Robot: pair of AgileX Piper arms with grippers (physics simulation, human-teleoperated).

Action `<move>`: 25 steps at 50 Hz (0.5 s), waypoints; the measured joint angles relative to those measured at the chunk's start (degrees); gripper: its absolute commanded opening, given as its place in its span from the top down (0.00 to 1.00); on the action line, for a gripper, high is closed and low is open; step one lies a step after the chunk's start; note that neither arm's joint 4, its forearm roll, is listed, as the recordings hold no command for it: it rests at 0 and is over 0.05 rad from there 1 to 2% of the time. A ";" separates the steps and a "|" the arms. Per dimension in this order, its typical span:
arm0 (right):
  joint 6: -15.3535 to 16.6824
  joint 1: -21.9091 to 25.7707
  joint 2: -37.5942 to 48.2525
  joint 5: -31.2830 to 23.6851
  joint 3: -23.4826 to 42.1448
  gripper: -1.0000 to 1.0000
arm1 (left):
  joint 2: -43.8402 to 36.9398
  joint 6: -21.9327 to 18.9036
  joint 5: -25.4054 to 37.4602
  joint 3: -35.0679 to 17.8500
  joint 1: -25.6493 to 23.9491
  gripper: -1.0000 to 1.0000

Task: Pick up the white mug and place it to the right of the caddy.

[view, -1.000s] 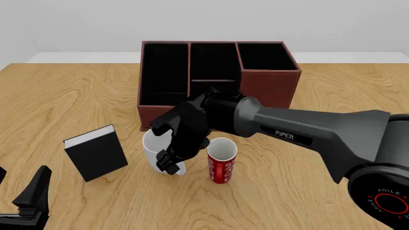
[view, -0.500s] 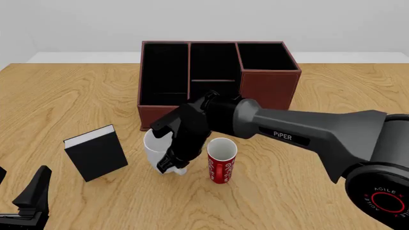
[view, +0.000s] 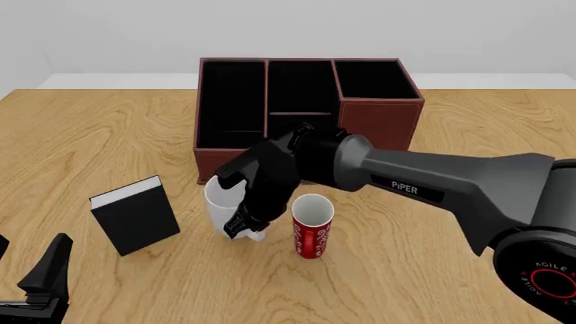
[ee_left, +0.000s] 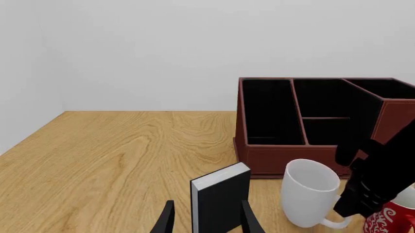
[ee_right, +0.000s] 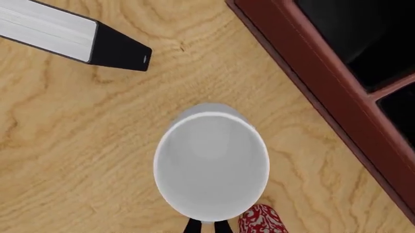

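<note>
Your right claw (view: 245,226) has clenched on the handle of the white mug (view: 222,201) and raised it a little, so the pick looks secured. The caddy (view: 380,113) behind shows 4 empty compartments; both mugs are empty. Your left claw (ee_left: 206,219) stays released.

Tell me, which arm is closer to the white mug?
The right. Its gripper is at the white mug, fingers closed on its handle. The left gripper sits off at the table's near left corner, short of the book.
</note>
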State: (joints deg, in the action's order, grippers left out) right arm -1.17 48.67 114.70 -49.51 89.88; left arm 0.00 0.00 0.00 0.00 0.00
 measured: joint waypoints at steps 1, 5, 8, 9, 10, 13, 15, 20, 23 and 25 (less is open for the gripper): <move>-0.01 -0.03 -0.13 0.00 0.04 1.00 | 0.00 0.00 0.00 0.00 0.00 0.00; 0.03 -0.09 -0.67 -0.10 0.32 1.00 | 0.00 0.00 0.00 0.00 0.00 0.00; 0.14 -0.14 -1.04 -0.22 0.55 1.00 | 0.00 0.00 0.00 0.00 0.00 0.00; 0.15 -0.15 -1.17 -0.27 0.62 1.00 | 0.00 0.00 0.00 0.00 0.00 0.00; 0.20 -0.18 -1.31 -0.31 0.70 1.00 | 0.00 0.00 0.00 0.00 0.00 0.00; 0.25 -0.19 -1.80 -0.49 0.93 1.00 | 0.00 0.00 0.00 0.00 0.00 0.00; 0.27 -0.19 -2.19 -0.63 1.11 1.00 | 0.00 0.00 0.00 0.00 0.00 0.00; 0.59 -0.33 -3.43 -1.10 1.53 1.00 | 0.00 0.00 0.00 0.00 0.00 0.00; 1.15 -0.68 -4.27 -1.46 1.70 1.00 | 0.00 0.00 0.00 0.00 0.00 0.00; 1.69 -0.96 -4.91 -1.72 1.78 1.00 | 0.00 0.00 0.00 0.00 0.00 0.00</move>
State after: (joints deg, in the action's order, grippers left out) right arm 0.52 47.71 109.79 -51.23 91.67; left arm 0.00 0.00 0.00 0.00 0.00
